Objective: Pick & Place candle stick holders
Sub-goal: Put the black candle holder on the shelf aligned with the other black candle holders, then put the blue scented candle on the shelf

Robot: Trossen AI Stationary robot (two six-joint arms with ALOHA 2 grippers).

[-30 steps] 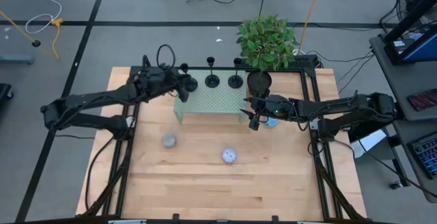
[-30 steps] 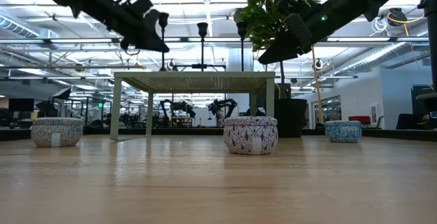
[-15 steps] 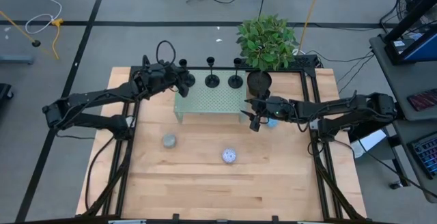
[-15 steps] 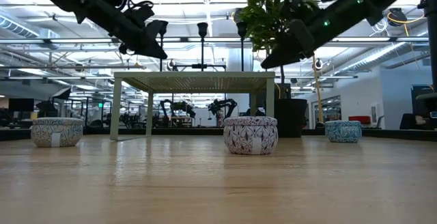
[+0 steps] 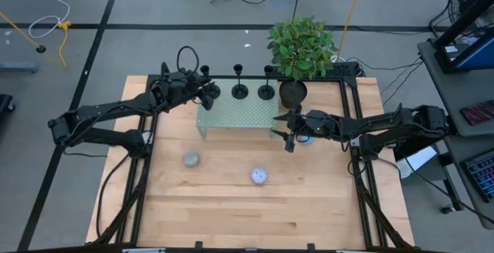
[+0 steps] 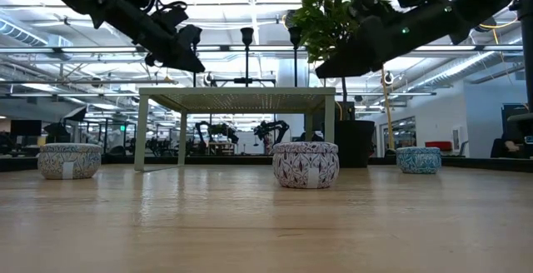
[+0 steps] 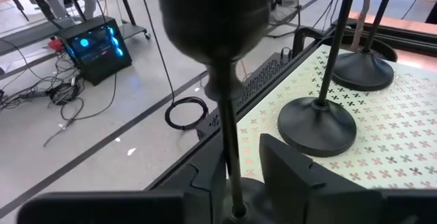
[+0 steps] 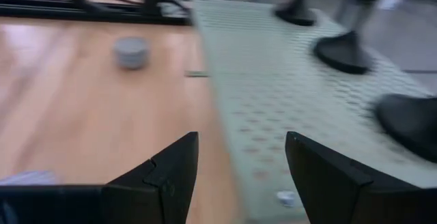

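While the left gripper (image 7: pixel 235 183) seemingly lets go of a candle stick holder (image 7: pixel 229 115) — the right gripper (image 8: pixel 239 176) hovers spread.

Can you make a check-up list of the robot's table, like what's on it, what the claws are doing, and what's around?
Surface: wooden table with a pale green perforated stand at the back.
Job's things: three black candle stick holders in a row on the stand: left holder, middle holder, right holder.
Clutter: three small patterned tins; a potted plant at the stand's right end.
Grippers: left gripper opening around the left holder's stem; right gripper open, above the table beside the stand.
Cables: loose ones on the floor.
Surroundings: grey floor, equipment rack; a person partly seen.
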